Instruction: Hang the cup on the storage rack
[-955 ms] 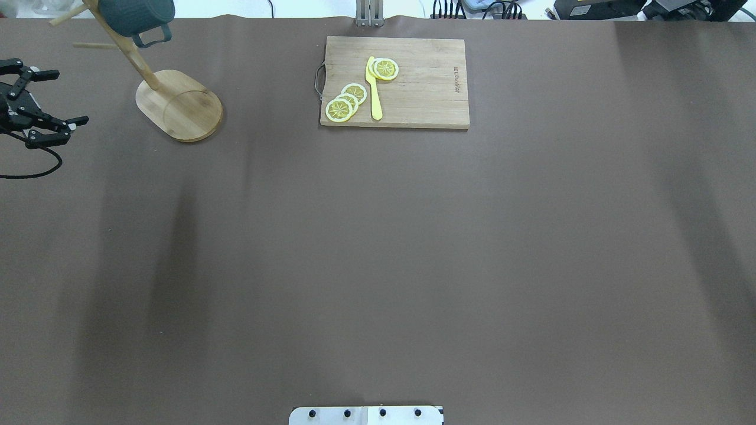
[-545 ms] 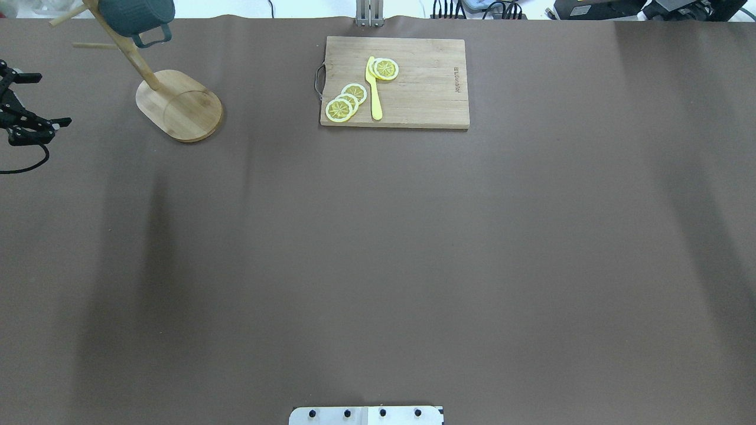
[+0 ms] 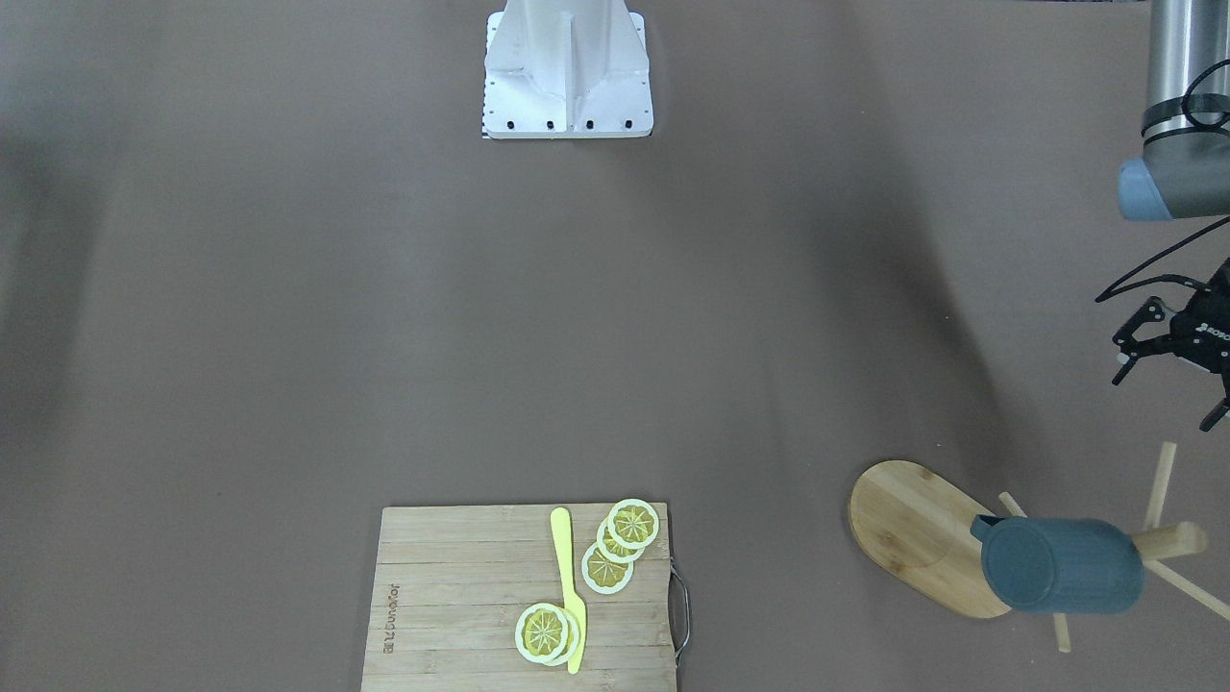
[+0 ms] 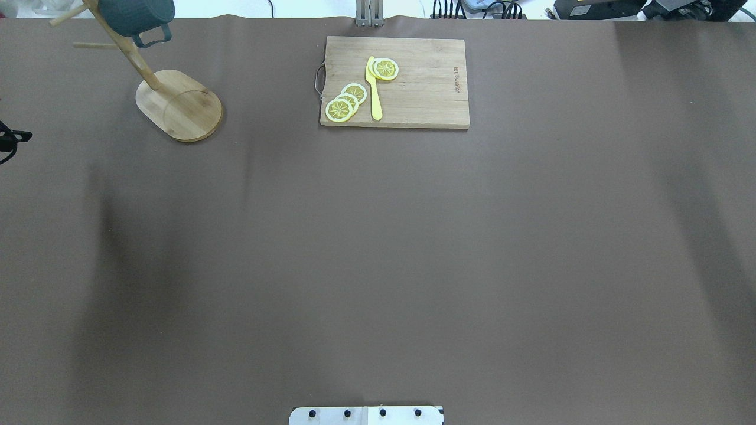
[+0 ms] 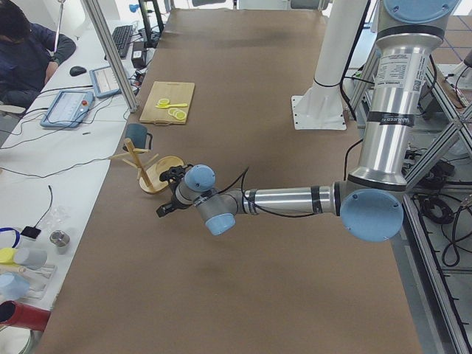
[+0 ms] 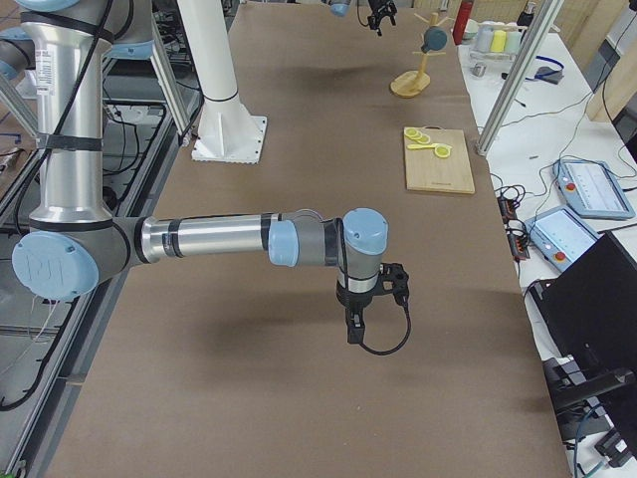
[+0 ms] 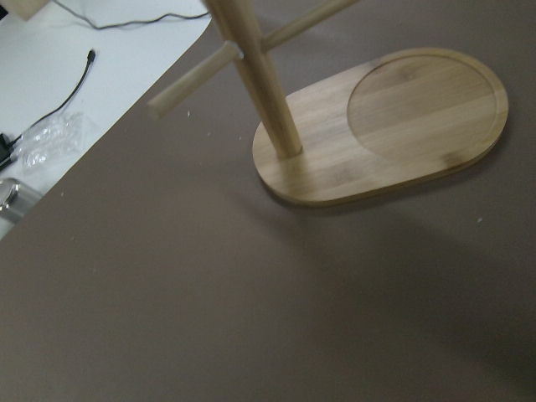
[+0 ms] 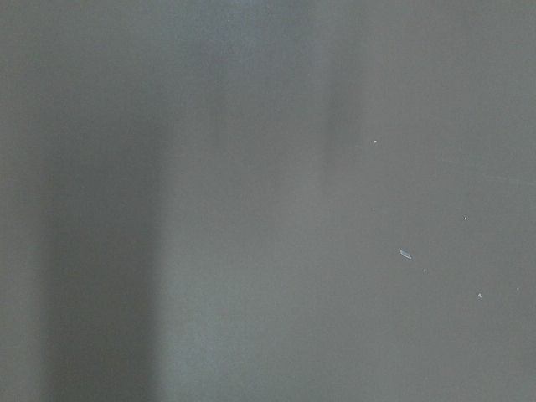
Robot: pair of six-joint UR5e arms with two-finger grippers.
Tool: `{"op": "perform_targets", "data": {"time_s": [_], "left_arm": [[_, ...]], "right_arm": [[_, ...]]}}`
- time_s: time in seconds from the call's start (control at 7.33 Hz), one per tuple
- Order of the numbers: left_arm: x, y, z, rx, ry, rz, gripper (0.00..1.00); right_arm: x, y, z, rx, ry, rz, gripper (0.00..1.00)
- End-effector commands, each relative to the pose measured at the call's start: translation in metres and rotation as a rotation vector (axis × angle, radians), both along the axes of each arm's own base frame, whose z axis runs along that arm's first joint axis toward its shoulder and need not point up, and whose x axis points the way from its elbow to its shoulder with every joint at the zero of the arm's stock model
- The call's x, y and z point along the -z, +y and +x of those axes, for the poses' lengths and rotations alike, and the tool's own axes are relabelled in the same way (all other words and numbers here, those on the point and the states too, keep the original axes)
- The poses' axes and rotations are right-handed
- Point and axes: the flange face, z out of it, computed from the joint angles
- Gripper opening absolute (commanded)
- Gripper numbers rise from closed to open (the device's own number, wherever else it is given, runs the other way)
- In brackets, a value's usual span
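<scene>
Exterior front-facing view gives the clearest look at the black two-finger left gripper (image 3: 1163, 399): its fingers are spread wide, hold nothing and touch nothing above the brown-covered table (image 3: 288, 288). Whether the right gripper (image 6: 356, 324) is spread or closed I cannot tell; it points down at bare table, well apart from every object.

Counted:
- One rectangular slatted wooden cutting board (image 3: 452, 596) with a metal handle, well off to the left gripper's right.
- One light bamboo mug tree, the storage rack (image 3: 903, 524), near the left gripper, on its side away from the robot's base.
- One dark blue-grey cup (image 3: 1062, 567), hung on a rack peg, apart from the fingers.
- One yellow plastic knife (image 3: 569, 586), on the board.
- Five lemon slices (image 3: 634, 524), a three and a pair, on the board.

Overhead catches only one left fingertip (image 4: 18, 136) at its edge. Left wrist view shows the rack's oval base, post and two pegs but not the cup. Right wrist view shows only table.
</scene>
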Motion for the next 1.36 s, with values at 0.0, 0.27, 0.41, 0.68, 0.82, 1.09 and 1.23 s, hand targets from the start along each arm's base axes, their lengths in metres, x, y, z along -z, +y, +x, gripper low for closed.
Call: {"op": "perform_targets", "data": {"time_s": [0.0, 0.27, 0.41, 0.68, 0.82, 1.09, 1.23], "left_arm": [[0.0, -0.007, -0.019, 0.024, -0.029, -0.153, 0.99], [0.02, -0.021, -0.062, 0.037, 0.028, -0.352, 0.99], [0.018, -0.02, -0.078, 0.064, 0.022, -0.431, 0.99], [-0.015, -0.011, -0.099, 0.107, -0.004, -0.607, 0.99], [-0.023, -0.008, -0.104, 0.118, -0.012, -0.622, 0.99], [-0.061, 0.014, -0.105, 0.112, -0.039, -0.719, 0.99], [-0.067, 0.017, -0.107, 0.116, -0.045, -0.759, 0.99]], "right_arm": [[-0.001, 0.001, 0.0, 0.0, 0.0, -0.002, 1.0], [-0.002, 0.001, 0.0, 0.0, 0.0, -0.005, 1.0], [-0.003, 0.002, 0.0, 0.0, 0.0, -0.007, 1.0], [-0.005, 0.004, 0.0, 0.0, 0.0, -0.011, 1.0], [-0.005, 0.004, 0.0, 0.001, 0.002, -0.01, 1.0], [-0.006, 0.004, 0.0, 0.001, 0.002, -0.012, 1.0], [-0.007, 0.006, 0.0, 0.001, 0.001, -0.015, 1.0]]}}
